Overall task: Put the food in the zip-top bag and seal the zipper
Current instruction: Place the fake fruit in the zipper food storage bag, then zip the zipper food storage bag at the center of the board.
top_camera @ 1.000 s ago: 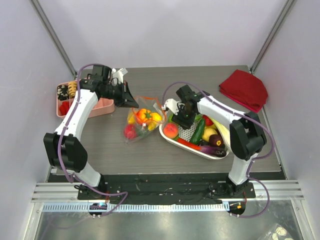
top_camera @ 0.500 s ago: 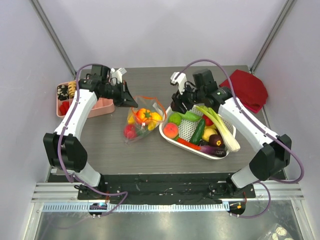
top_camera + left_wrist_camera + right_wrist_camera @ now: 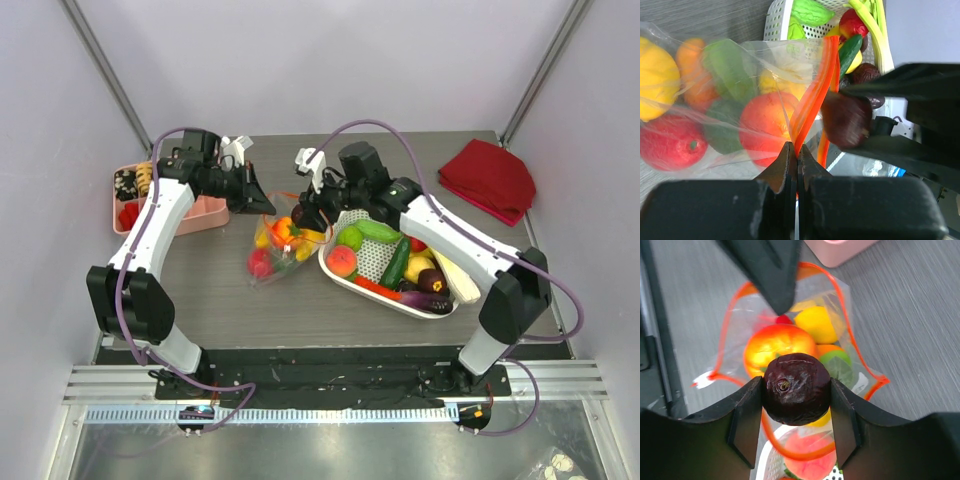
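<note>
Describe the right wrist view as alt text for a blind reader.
The right hand grips a dark maroon round fruit above the open zip-top bag, which holds orange, yellow and green toy food. The left hand pinches the bag's rim.

Bright, even, diffuse light fills the overhead view. The grey wood-grain worktop (image 3: 300,300) carries only faint, soft-edged shadows beside the arms and the white mesh basket (image 3: 374,262). The brushed metal sheet (image 3: 330,450) at the near edge shows dull reflections.

In the left wrist view the left gripper (image 3: 796,152) is a dark, unfocused mass along the bottom. The dark maroon round fruit (image 3: 846,120) is smeared soft, and the clear crinkly plastic bag (image 3: 740,50) throws white glints.

The right wrist view is sharp on the fruit, with small highlights on its skin and crisp worktop grain. The right gripper (image 3: 797,390) reads as deep black without detail.
</note>
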You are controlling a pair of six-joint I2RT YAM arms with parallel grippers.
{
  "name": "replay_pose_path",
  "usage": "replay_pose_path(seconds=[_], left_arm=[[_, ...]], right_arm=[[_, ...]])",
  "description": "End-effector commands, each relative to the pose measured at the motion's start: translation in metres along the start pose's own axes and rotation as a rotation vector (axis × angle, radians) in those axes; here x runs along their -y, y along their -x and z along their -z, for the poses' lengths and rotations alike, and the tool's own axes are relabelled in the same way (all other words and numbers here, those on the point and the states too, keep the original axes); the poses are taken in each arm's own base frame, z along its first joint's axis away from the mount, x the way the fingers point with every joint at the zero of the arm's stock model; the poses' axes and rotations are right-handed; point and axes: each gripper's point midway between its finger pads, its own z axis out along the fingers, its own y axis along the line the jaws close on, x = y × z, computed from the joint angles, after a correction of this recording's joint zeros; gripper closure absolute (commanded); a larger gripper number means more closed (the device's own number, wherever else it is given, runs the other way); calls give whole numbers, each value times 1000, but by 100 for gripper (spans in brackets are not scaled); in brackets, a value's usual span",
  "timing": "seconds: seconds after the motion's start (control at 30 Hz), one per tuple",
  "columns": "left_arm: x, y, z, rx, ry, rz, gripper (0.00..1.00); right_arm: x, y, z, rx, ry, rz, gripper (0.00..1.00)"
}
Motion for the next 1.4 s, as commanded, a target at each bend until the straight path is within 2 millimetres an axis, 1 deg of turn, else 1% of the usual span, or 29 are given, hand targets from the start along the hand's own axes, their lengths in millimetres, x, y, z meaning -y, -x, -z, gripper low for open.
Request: replay_pose_path(seconds=[0.0, 0.03, 0.07, 0.13, 0.17, 0.23, 0.27, 0.37, 0.4, 0.47, 0.5, 0.57, 0.6, 0.63, 0.67, 0.7, 0.73, 0.8, 0.83, 0.87, 0.93, 1.1, 1.2, 1.23, 1.3, 1.37], left_arm=[[14, 6, 8, 33, -48, -26, 100], [13, 6, 8, 32, -48, -24, 100], [13, 6, 7, 32, -48, -25, 100], [12, 7, 6, 29, -49, -15, 100], [12, 6, 6, 28, -50, -13, 100], [12, 7, 5, 30, -50, -12, 100], [12, 7, 5, 30, -52, -13, 100], [12, 7, 5, 31, -51, -17, 100], [13, 7, 6, 32, -51, -17, 100], [12, 7, 6, 29, -50, -20, 100], [13, 7, 6, 28, -53, -23, 100], [12, 5, 6, 25, -50, -31, 100], [12, 5, 7, 24, -48, -33, 100], [12, 4, 7, 22, -47, -34, 100], [11, 3, 7, 20, -47, -36, 100], [11, 3, 7, 19, -47, -38, 100], [11, 2, 7, 16, -47, -38, 100], [11, 1, 8, 16, -46, -42, 100], [11, 2, 8, 19, -45, -43, 100], [11, 1, 8, 18, -44, -42, 100], [11, 1, 8, 19, -43, -43, 100], [10, 0, 8, 17, -38, -43, 100], [10, -1, 9, 16, -37, -46, 100], [10, -1, 9, 18, -35, -44, 100], [10, -1, 10, 19, -35, -47, 100], [9, -2, 9, 18, -33, -48, 100]], right_arm=[[29, 30, -7, 69, -129, 47, 63], [28, 26, -11, 57, -130, 51, 58], [29, 24, -13, 51, -139, 58, 49], [31, 16, -15, 30, -158, 62, 36], [30, 15, -14, 29, -161, 61, 26], [27, 12, -12, 24, -157, 46, 18], [25, 18, -6, 37, -158, 48, 12], [19, 21, 5, 41, -160, 35, 8], [17, 27, 14, 55, -169, 37, 8], [22, 27, 26, 57, -209, 22, 9], [23, 25, 34, 58, -225, 13, 10], [34, 16, 41, 49, -267, -38, 15], [46, 3, 46, 33, -295, -74, 16], [53, -4, 48, 21, -305, -102, 19], [53, -14, 48, 1, -287, -140, 21], [61, -22, 52, -9, -295, -185, 23], [62, -30, 49, -30, -281, -214, 26], [57, -41, 47, -53, -243, -267, 27], [56, -43, 47, -54, -229, -280, 31], [49, -47, 44, -61, -197, -294, 32], [43, -48, 42, -57, -168, -331, 34], [28, -63, 29, -85, -78, -414, 38], [26, -71, 24, -101, -58, -434, 46], [25, -71, 23, -102, -46, -437, 52], [23, -75, 19, -112, -36, -472, 54], [17, -80, 16, -122, -4, -498, 55]])
